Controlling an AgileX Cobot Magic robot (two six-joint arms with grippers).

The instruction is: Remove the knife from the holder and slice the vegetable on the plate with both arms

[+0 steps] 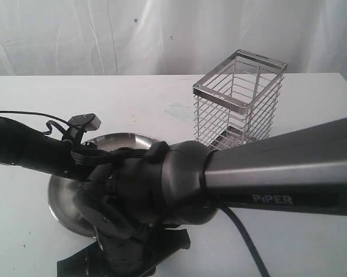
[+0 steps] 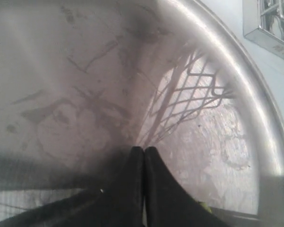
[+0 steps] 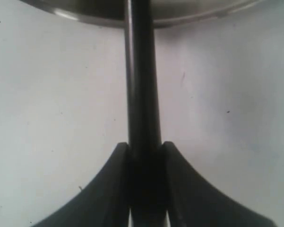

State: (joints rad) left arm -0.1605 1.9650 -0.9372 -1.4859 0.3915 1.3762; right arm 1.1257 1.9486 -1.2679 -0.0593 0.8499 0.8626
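Right wrist view: black knife (image 3: 142,71) in the right end effector (image 3: 145,147)

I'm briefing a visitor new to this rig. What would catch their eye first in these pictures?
The grey arm link marked PiPER fills the exterior view's foreground, hiding much of the steel plate; the chrome wire holder stands behind it. Up close, the right pincer grips the black knife, pointed toward the plate's rim, and the left pincer hangs shut over the plate.
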